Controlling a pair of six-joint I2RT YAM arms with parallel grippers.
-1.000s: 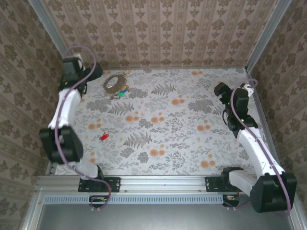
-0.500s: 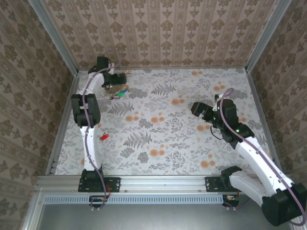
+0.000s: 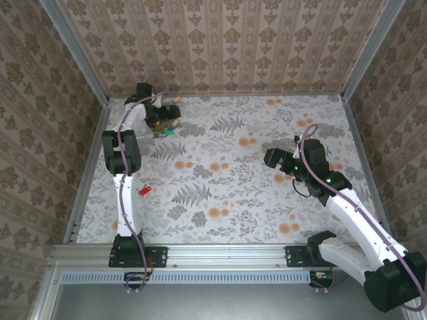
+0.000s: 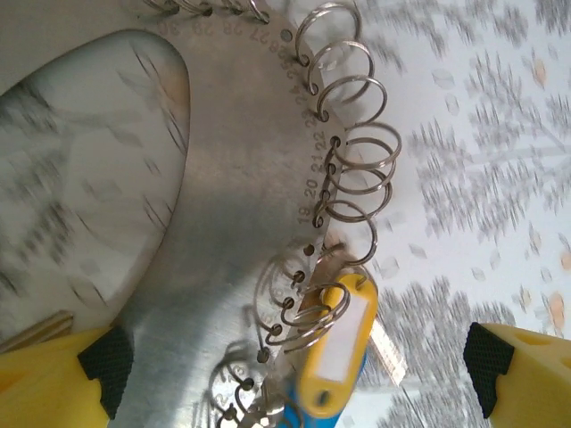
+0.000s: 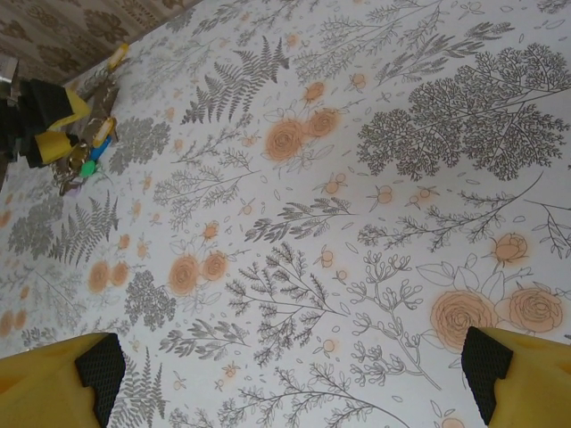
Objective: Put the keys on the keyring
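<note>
Keyring (image 4: 234, 234) lies on floral table (image 3: 227, 175) near patterned wall (image 3: 227, 47).

The keyring (image 4: 232, 232) is a flat grey metal band with numbered holes, and wire loops (image 4: 361, 156) are strung along its edge. A yellow key (image 4: 339, 343) with a white label hangs from the keyring's lower loops, with a blue tag (image 4: 323, 419) just beneath. The left claw (image 4: 297, 361) stands wide open, its fingers (image 4: 105, 357) on either side of the keyring above the floral worktop (image 4: 482, 178).

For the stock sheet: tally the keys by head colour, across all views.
Red key: 1
Yellow key: 2
Blue key: 1
Green key: 1
Purple key: 1
Total: 6 told apart; others may hide at the keyring.
</note>
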